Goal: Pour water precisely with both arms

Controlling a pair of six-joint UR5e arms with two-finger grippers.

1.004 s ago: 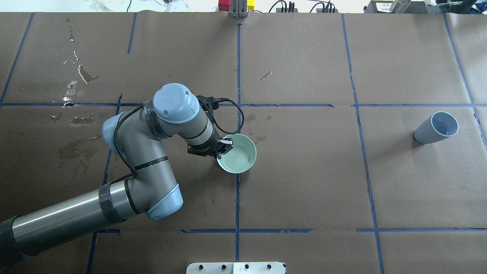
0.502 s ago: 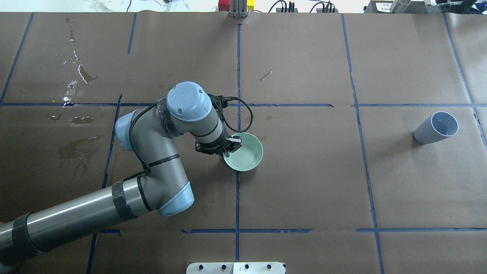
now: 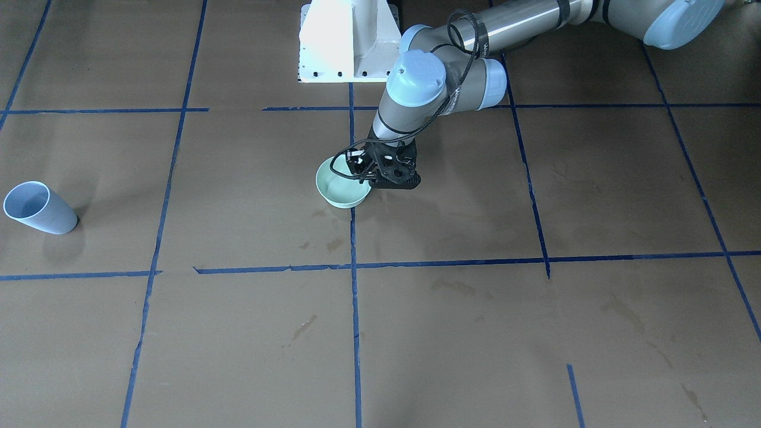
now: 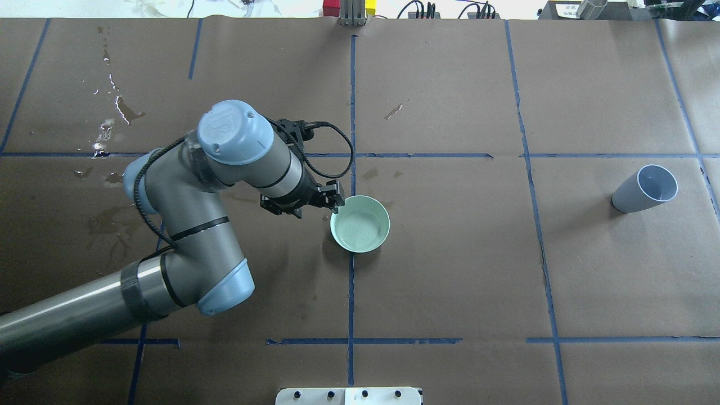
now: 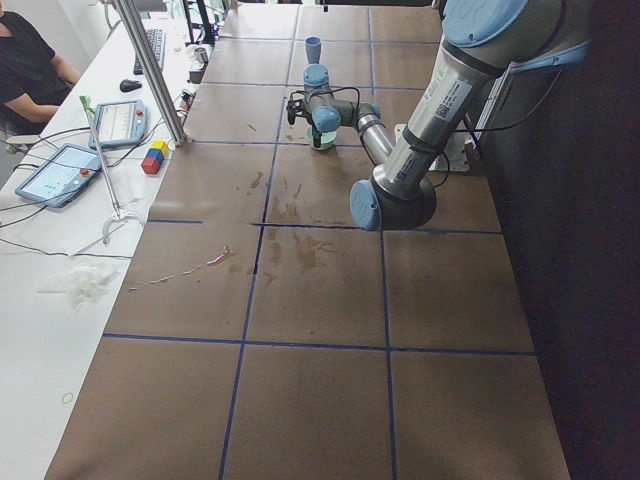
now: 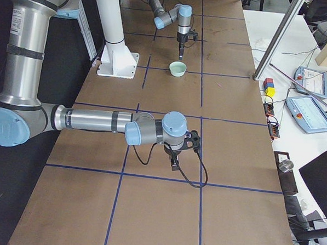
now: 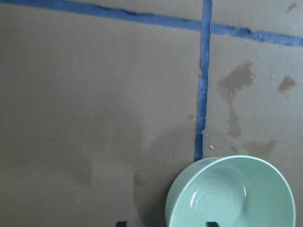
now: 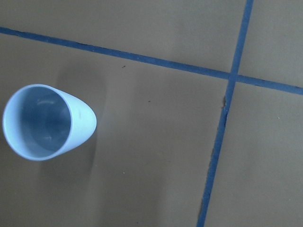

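Brown paper covers a wide table (image 3: 475, 333), squared off by blue tape lines (image 3: 354, 309). Front-facing view: a white pedestal (image 3: 348, 41) stands at the robot's edge. A pale green bowl (image 3: 333, 187) sits near the table's centre, with the left gripper (image 3: 367, 177) hanging at its rim. A blue-grey cup (image 3: 38, 208) stands well apart, close to the edge on the robot's right.

Overhead view: water (image 4: 360, 228) lies shallow and faintly ringed inside the bowl. Shiny wet patches (image 4: 121, 109) glint towards the far left corner.

Left-end view: an operator (image 5: 30, 60) in black sits beyond the far edge, beside tablets (image 5: 60, 175) and coloured blocks (image 5: 155, 157).

Right-end view: the right gripper (image 6: 174, 164) points down over the paper near the right edge; whether it is spread or closed cannot be told.

Left wrist view: two fingertips (image 7: 211, 224) show at the bottom, set wide, one against the bowl's inside and one against the paper, clamping nothing. Droplets (image 7: 208, 142) dot the paper beside the bowl.

Right wrist view: the cup stands upright below the camera; no fingers show.

The step in hand seems to concern the grip on the bowl's rim, which is being released. A next move would call for drawing the left gripper clear of the bowl, while the right gripper takes the cup.
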